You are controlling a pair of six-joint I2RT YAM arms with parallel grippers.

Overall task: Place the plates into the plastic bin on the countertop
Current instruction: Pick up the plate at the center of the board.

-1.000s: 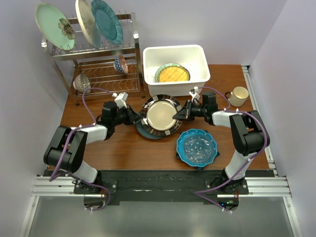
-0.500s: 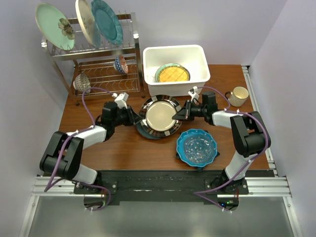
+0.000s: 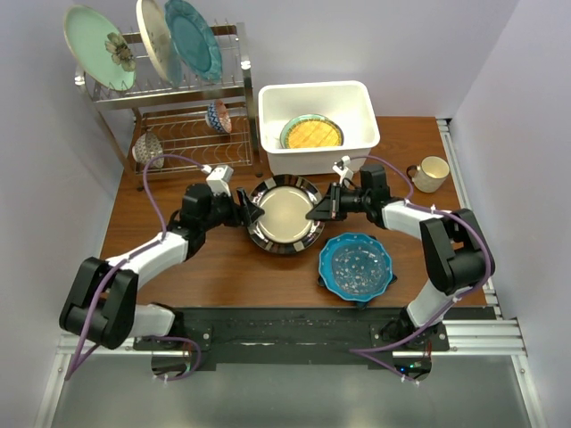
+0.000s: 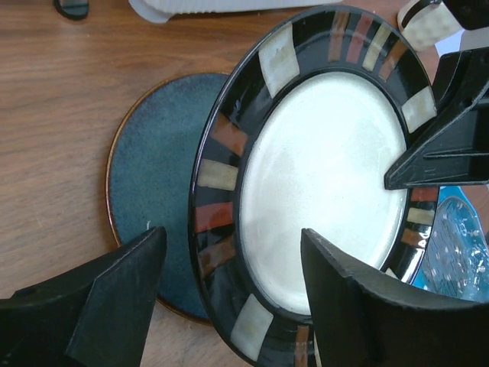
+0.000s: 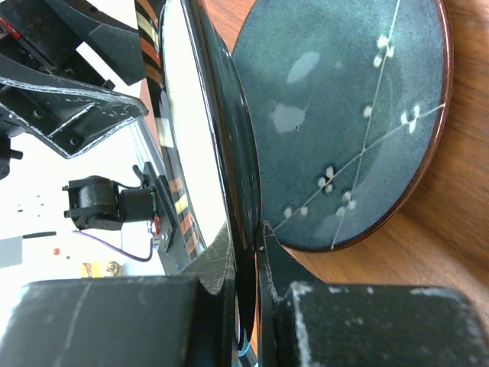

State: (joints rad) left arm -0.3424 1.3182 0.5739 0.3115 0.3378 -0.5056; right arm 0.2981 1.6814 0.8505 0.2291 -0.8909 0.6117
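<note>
The left tool (image 3: 253, 212) has sprung apart since a moment ago. The left arm is reaching out longer than before. The dark-rimmed cream plate (image 3: 285, 214) has slid a little to the left, so it is hiding more of the dark blue round plate (image 4: 153, 191) under it. One white bin (image 3: 268, 116) is sitting at the back of the bench (image 3: 223, 267). One orange dotted plate (image 3: 312, 134) is lying in it on top of a second plate (image 3: 287, 135) that is only showing its rim. One wire rack (image 3: 178, 94) is standing at the back left. It is holding three plates on edge: a mint flower plate (image 3: 98, 46), a pale plate (image 3: 153, 40) and a teal plate (image 3: 192, 37). Two bowls (image 3: 219, 116) are sitting on its lower shelf. One blue scalloped plate (image 3: 357, 265) is lying near the front on one dark star-shaped plate (image 3: 323, 283). One cup (image 3: 433, 172) is standing at the right. Both arms are stretching forward and bending in toward the middle, with their tools pointing at each other across the cream plate. The left fingers (image 4: 114, 306) are standing wide apart with the plate's rim between them. The right tool (image 3: 314, 212) is pinching the other side of the rim tightly. It is tipping the plate up off the dark blue one, just in front of the bin.
</note>
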